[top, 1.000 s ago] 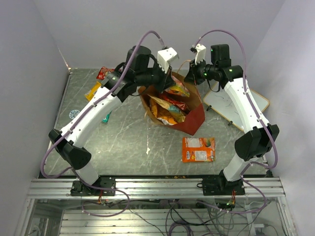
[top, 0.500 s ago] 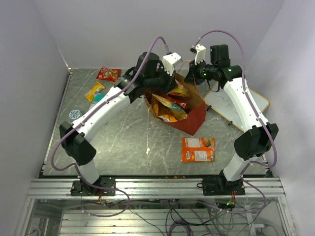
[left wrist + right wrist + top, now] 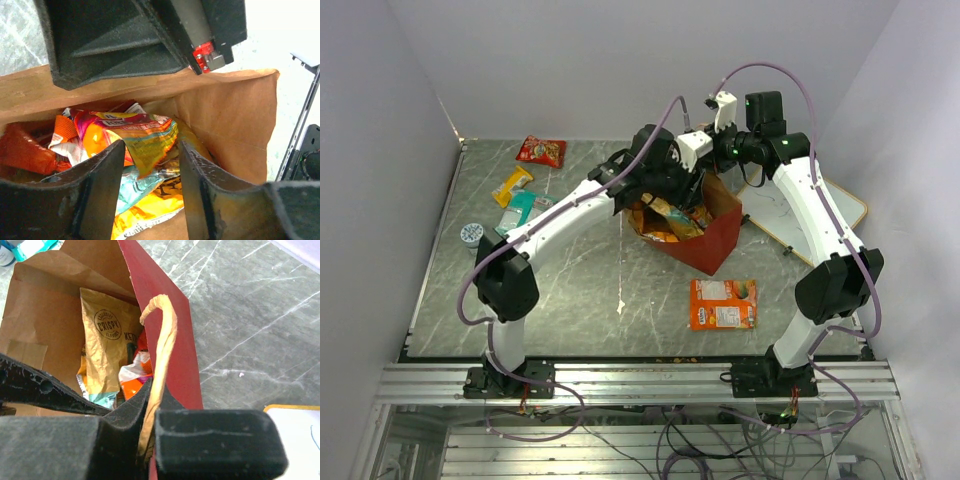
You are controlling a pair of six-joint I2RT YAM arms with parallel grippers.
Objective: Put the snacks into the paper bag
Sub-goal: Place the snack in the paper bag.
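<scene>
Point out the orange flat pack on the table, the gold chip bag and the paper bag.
orange flat pack (image 3: 723, 304): top external view, middle of its face.
gold chip bag (image 3: 107, 326): right wrist view, on its round logo.
paper bag (image 3: 708, 250): top external view, red outer wall.

From above, my left arm (image 3: 570, 205) covers most of the paper bag's (image 3: 710, 245) mouth, so I can't count the snacks (image 3: 145, 135) inside. In the right wrist view, the handle (image 3: 162, 350) runs to the right of the gold chip bag (image 3: 105, 350), whose own edge cuts off the end of its lettering. The round item (image 3: 471, 233) near the table's (image 3: 580, 290) left edge is too small for me to identify.
</scene>
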